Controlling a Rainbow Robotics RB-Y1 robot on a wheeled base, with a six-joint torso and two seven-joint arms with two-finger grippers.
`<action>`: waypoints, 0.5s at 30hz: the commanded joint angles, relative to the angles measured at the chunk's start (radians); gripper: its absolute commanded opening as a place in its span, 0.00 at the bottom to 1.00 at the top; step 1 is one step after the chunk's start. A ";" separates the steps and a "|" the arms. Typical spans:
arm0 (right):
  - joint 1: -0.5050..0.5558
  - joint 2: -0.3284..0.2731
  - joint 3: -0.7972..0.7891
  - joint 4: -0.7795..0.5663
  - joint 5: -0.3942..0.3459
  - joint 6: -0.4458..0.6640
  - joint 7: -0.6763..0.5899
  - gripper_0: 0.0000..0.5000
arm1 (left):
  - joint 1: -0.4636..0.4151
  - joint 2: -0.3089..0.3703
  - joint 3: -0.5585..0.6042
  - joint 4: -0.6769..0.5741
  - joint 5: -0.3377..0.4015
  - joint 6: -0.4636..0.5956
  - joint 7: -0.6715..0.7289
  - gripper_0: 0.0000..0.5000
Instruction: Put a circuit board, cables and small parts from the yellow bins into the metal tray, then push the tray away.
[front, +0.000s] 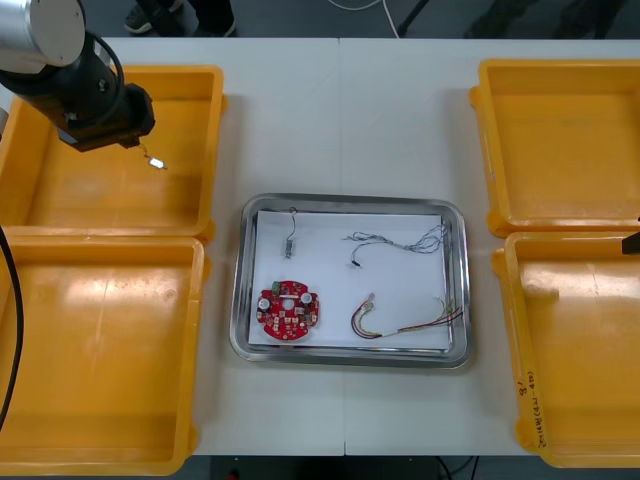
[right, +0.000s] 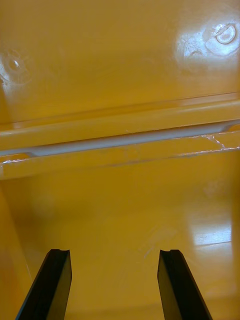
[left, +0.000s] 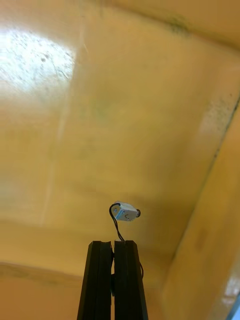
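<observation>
Open table (front: 340, 110) runs beyond the metal tray (front: 240, 300); yellow bins (front: 90, 195) hem it left and right, the left pincer (left: 114, 245), closed on a small metal part (left: 125, 212), over the far-left one.

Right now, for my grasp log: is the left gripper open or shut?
Shut: the left gripper, above the far-left yellow bin, pinches the black wire of a small metal part.

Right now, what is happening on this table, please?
The left gripper is shut on the thin wire of a small metal part, holding it above the far left yellow bin. The metal tray already holds a red circuit board, cables and another part. The right gripper hangs open over the right bins.
</observation>
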 joint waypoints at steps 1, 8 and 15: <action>0.005 -0.009 -0.025 -0.006 -0.009 0.001 -0.028 1.00 | 0.010 0.047 0.020 -0.008 -0.055 -0.028 0.089 0.00; 0.005 -0.009 -0.025 -0.006 -0.009 0.004 -0.030 1.00 | 0.010 0.047 0.020 0.035 -0.092 -0.066 0.075 0.00; 0.004 -0.009 -0.025 -0.006 -0.010 0.019 -0.031 1.00 | 0.008 0.034 0.020 0.125 -0.101 -0.147 0.052 0.00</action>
